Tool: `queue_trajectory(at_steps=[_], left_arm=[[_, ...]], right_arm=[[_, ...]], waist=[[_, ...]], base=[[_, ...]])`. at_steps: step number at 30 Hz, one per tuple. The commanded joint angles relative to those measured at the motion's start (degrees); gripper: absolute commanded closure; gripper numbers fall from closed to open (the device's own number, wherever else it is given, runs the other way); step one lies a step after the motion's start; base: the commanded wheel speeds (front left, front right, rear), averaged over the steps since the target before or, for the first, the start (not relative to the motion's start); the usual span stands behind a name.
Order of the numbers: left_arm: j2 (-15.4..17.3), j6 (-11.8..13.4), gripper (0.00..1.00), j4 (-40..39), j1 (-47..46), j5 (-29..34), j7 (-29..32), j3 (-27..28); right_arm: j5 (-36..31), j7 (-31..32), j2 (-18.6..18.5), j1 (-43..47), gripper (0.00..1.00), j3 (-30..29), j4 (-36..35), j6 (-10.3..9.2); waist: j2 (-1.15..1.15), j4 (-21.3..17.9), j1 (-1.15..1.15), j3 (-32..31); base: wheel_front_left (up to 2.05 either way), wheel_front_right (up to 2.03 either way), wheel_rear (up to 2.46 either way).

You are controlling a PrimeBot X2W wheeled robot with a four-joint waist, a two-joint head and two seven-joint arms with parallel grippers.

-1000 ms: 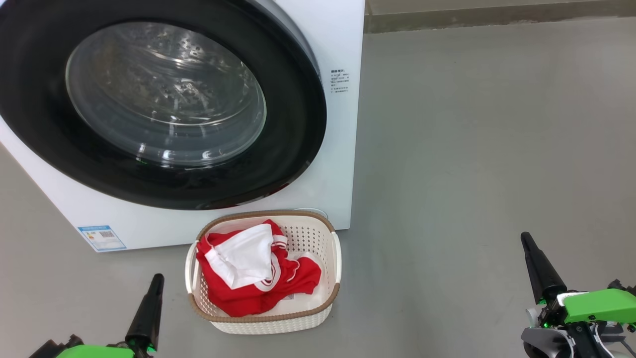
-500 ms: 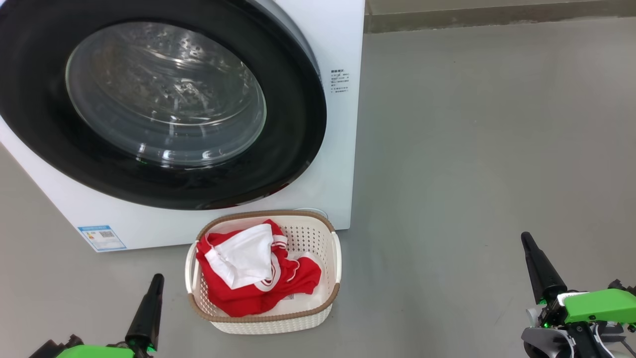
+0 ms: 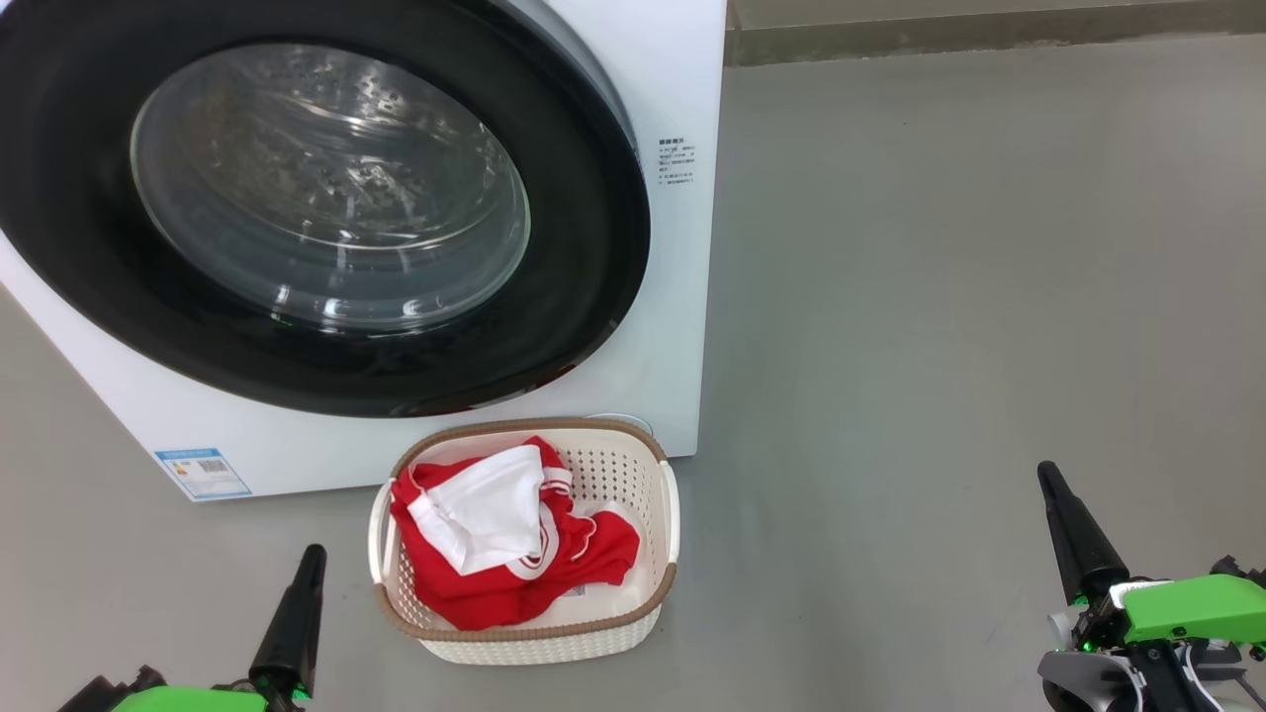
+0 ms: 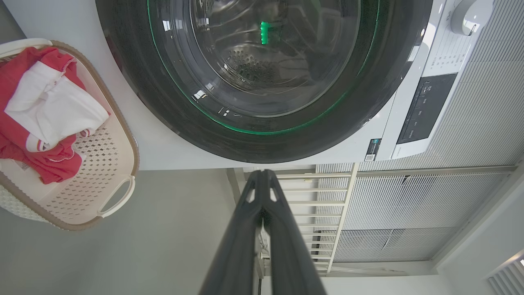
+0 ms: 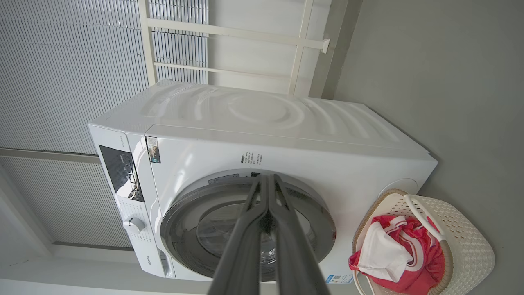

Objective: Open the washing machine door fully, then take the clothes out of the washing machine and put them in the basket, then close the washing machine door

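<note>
At six o'clock below the washing machine door point(image 3: 326, 198), you have the basket point(image 3: 661, 465) on the floor just beside the washing machine point(image 3: 682, 316), with the red and white clothes point(image 3: 514, 578) heaped inside it. Nothing has shifted over the last second, and the door looks shut flush against the front. Your left claw point(image 3: 314, 556), at eight o'clock from the basket, and your right claw point(image 3: 1046, 477), well apart at three o'clock, are both pinched closed on nothing. That stillness suggests every step is done.
</note>
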Motion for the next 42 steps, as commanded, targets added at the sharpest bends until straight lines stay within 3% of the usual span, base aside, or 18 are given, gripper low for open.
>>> queue_trajectory(at_steps=[1,42], left_arm=[[0.52,-0.4,1.0,-1.28,-2.31,-0.31,0.42,2.07],[0.49,-0.4,1.0,-1.28,-2.32,-0.28,0.45,2.11]], right_arm=[[-0.09,0.33,-0.82,-2.42,1.0,0.89,-1.71,0.02],[-0.12,0.36,-0.8,-2.43,1.0,0.85,-1.7,0.02]], waist=[[0.0,0.0,0.0,0.0],[0.0,0.0,0.0,0.0]], base=[[0.0,0.0,0.0],[0.0,0.0,0.0]])
